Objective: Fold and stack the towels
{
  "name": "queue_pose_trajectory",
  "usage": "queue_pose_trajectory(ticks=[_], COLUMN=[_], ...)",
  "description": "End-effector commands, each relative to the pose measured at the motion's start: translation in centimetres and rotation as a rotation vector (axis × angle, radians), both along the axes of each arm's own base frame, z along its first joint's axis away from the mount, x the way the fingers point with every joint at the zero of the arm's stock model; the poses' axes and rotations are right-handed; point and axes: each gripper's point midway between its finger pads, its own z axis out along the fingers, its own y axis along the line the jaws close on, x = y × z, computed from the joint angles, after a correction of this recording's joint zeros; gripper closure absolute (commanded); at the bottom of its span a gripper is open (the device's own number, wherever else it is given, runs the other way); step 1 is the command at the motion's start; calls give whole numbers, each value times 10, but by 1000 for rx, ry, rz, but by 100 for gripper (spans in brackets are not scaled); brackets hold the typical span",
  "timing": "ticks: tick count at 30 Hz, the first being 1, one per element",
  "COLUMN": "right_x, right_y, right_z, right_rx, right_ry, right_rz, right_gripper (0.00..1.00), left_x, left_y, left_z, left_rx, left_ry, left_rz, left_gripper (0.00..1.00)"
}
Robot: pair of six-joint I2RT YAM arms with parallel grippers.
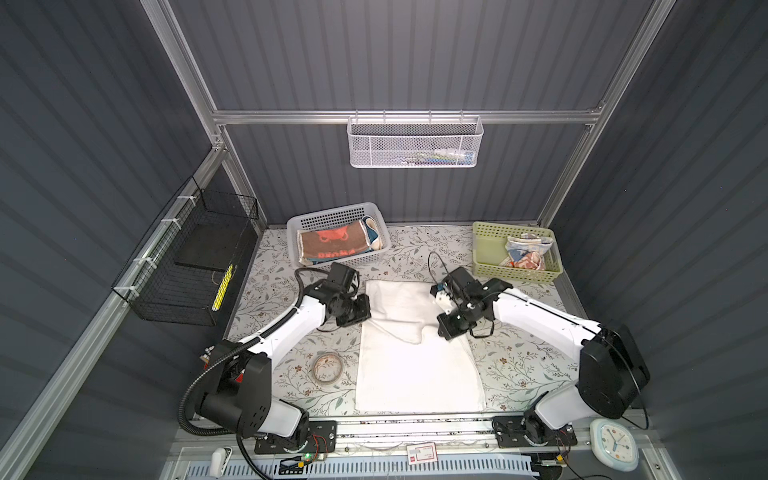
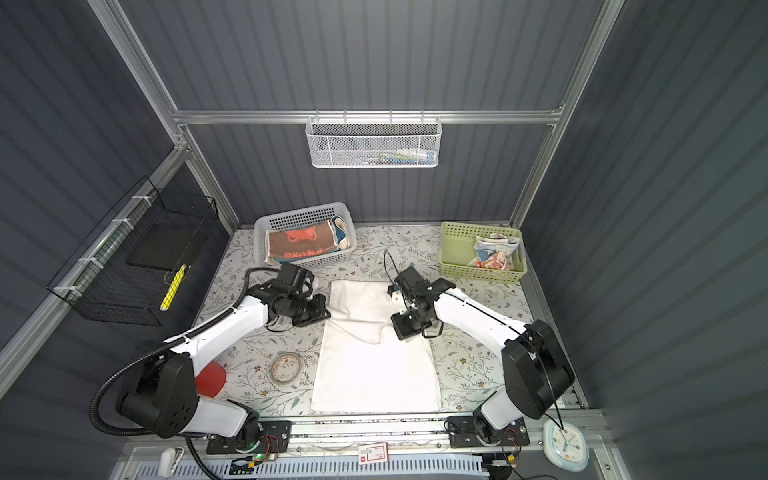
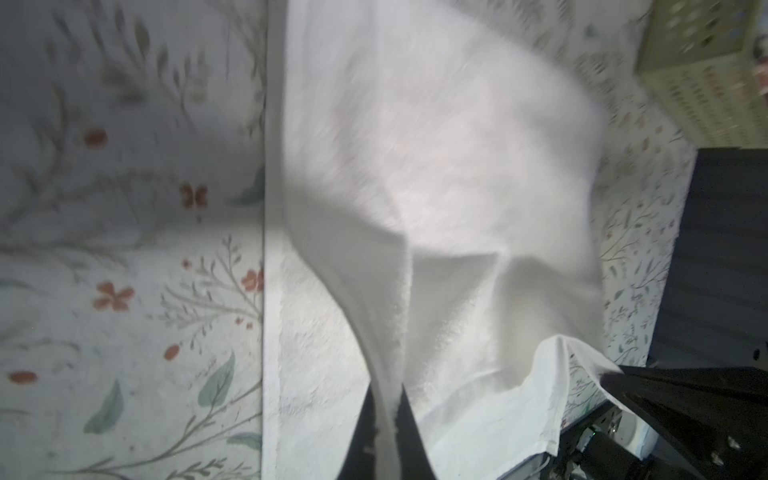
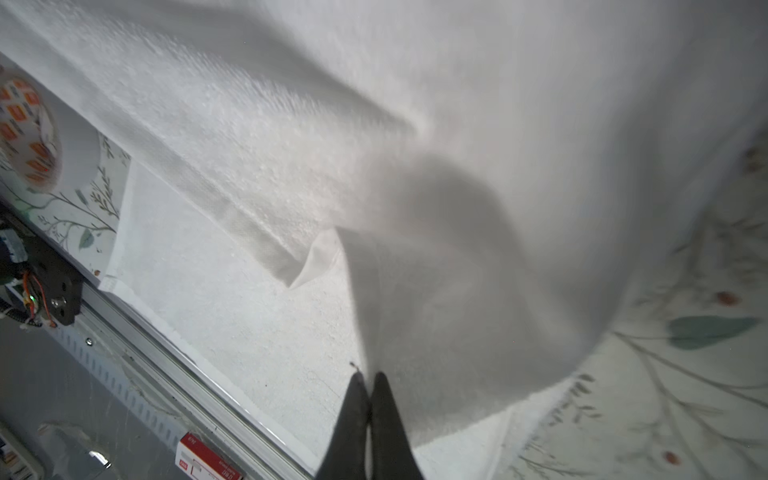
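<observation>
my left claw (image 3: 384,399) and right claw (image 4: 369,378) each pinch tight the white towel's (image 1: 415,365) far edge, raised so it can fold evenly over the near half.

**Cloth, plastic and metal on my screens**

I am seeing the white towel (image 1: 415,374) showing matt, nubbly terry pile, with a flatter woven band along its hem. The table cover (image 1: 519,365) is looking smooth and matt. The white basket (image 1: 328,216) and green basket (image 1: 488,249) are showing perforated plastic, and the frame rail (image 1: 291,117) is gleaming like brushed metal.
</observation>
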Motion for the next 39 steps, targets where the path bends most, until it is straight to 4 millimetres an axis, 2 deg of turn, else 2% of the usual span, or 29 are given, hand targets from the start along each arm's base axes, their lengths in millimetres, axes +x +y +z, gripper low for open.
queue_pose_trajectory(ticks=[1,3,4,5,6,9,11,15,23,27,30,31,34,36,39], right_x=[49,89,106,124,143,189,212,246,279,273,269,269,266,274,276], right_y=[-31,-35,-35,-35,-35,-29,-25,-25,-55,-55,-57,-59,-64,-76,-76], right_z=[31,50,58,64,74,97,110,124,150,160,159,154,130,107,89], right_rx=[-98,-106,-111,-119,-121,-120,-110,-130,-158,-134,-77,-63,-3,-46,-46], right_ry=[-83,-120,-142,-161,-197,-277,-334,-458,-635,-684,-686,-671,-596,-551,-500], right_rz=[24,27,32,39,38,41,50,68,121,253,294,289,255,159,26], right_gripper=[93,93,92,93,93,93,93,92,91,89,87,86,81,70,53], left_x=[39,65,76,91,101,124,135,148,157,153,147,144,130,118,112], left_y=[13,16,17,17,17,16,18,23,32,30,26,23,15,11,7], left_z=[47,72,77,94,99,101,99,93,75,79,77,74,51,25,-2], left_rx=[-13,-71,-79,-94,-104,-143,-158,-172,-175,-193,-229,-242,-252,-261,-274], left_ry=[-105,-151,-167,-208,-219,-213,-207,-201,-166,-165,-158,-153,-104,-54,-4], left_rz=[-4,0,0,-2,-7,-20,-17,-5,12,3,13,15,18,33,63], left_gripper=[100,100,100,100,100,100,100,100,100,100,100,100,100,100,100])
